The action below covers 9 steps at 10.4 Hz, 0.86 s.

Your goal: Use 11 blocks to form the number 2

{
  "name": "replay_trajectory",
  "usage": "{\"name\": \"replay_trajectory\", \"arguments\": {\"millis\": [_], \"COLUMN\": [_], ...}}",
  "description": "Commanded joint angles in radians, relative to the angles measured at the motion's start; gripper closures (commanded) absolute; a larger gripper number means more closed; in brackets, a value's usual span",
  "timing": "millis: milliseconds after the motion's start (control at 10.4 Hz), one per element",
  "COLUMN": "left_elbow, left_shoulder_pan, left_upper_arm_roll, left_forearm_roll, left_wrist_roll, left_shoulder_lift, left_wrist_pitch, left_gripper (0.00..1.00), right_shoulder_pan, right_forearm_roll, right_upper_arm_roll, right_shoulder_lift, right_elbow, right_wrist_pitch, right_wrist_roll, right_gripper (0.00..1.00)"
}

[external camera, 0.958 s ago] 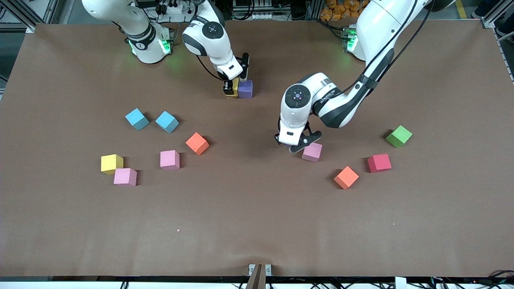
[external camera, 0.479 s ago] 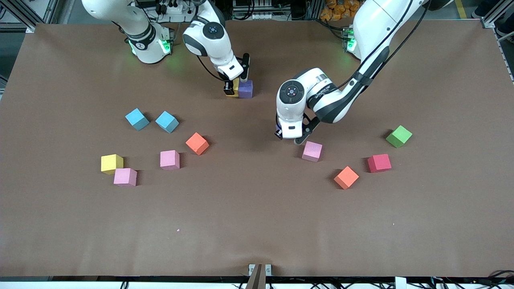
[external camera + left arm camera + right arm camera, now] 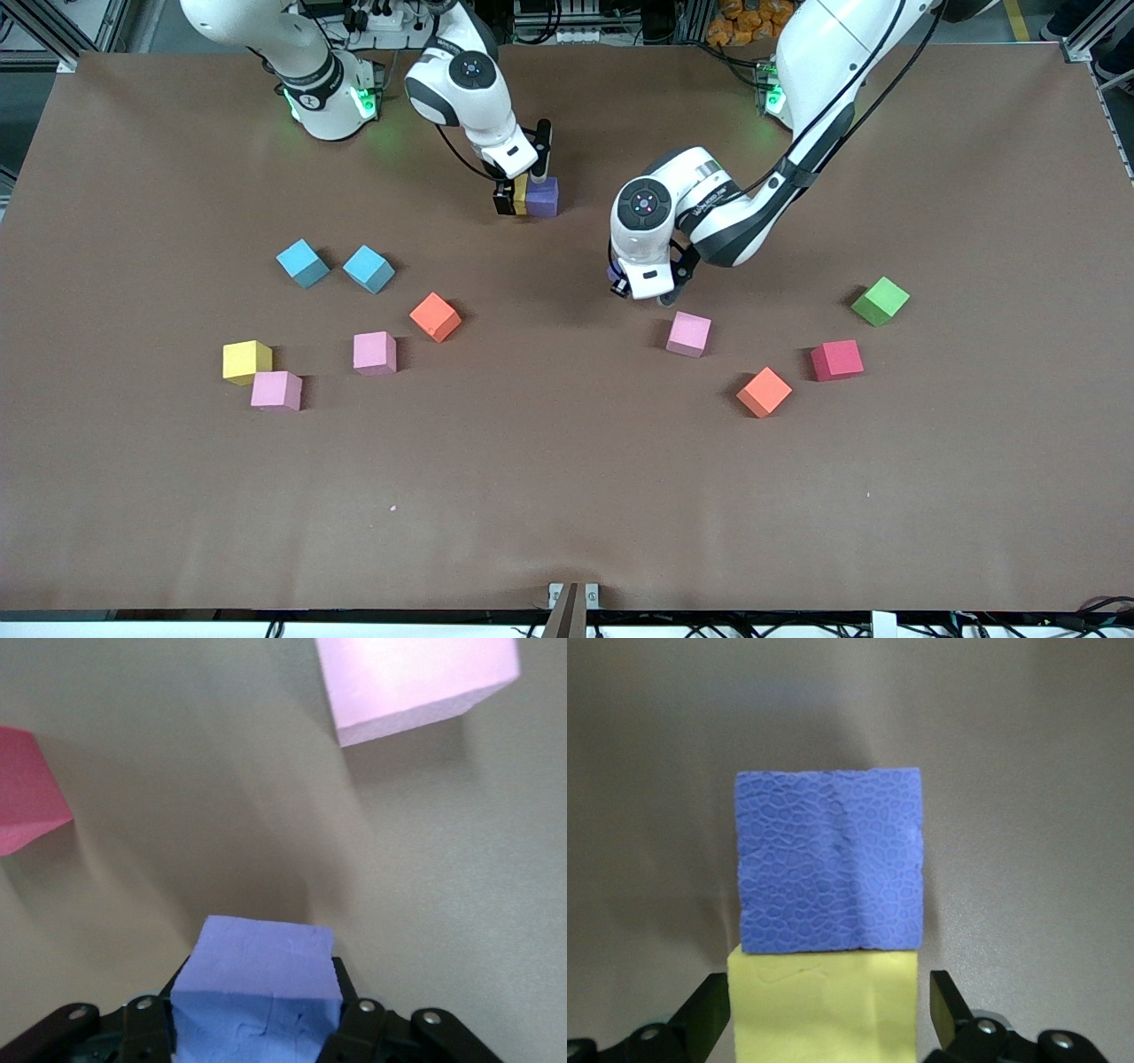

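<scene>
On the brown table (image 3: 567, 496), a purple block (image 3: 255, 988) sits clamped in the left claw (image 3: 257, 1028).

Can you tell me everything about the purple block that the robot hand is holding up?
The purple block is a small matte foam cube with slightly dented faces. The left gripper is shut on its sides, holding it level above the bare table, touching nothing else. A pink block lies on the table close by.

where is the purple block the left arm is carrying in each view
Front view: barely visible, a purple sliver under the left gripper, above the pink block.
Left wrist view: purple block between the fingers.
Right wrist view: not in it; that purple cube is another.
Shared landmark: the pink block.
</scene>
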Motion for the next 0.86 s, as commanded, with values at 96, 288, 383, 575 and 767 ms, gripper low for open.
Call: {"name": "replay_trajectory", "arguments": {"millis": [96, 288, 383, 575, 767], "left_elbow": [-0.152, -0.198, -0.214, -0.216, -0.231], "left_shoulder_pan": [0.012, 0.010, 0.010, -0.002, -0.014], "left_upper_arm_roll": [-0.019, -0.051, -0.054, -0.054, -0.083], "left_forearm_roll": [-0.023, -0.025, -0.023, -0.023, -0.023], "left_wrist_roll": [-0.107, -0.225, -0.291, -0.394, -0.538], "left_shoulder_lift": [-0.120, -0.131, -0.141, -0.141, -0.134], "left_wrist_pitch": [0.115, 0.174, 0.205, 0.209, 0.210], "left_gripper": [0.88, 0.88, 0.88, 0.88, 0.88], "right_shoulder_pan": [-0.013, -0.031, -0.039, -0.135, -0.326], "right_forearm_roll": [0.003, 0.003, 0.003, 0.002, -0.006], "right_upper_arm_roll": [-0.001, -0.001, -0.004, -0.016, -0.017], "right_shoulder_lift": [-0.118, -0.219, -0.260, -0.291, -0.290], "right_elbow": [0.008, 0.008, 0.008, 0.002, 0.006], "right_wrist_pitch": [-0.165, -0.366, -0.431, -0.482, -0.479], "right_wrist_roll": [0.012, 0.008, 0.004, 0.001, 0.000], "right_gripper": [0.00, 0.00, 0.00, 0.00, 0.00]}}
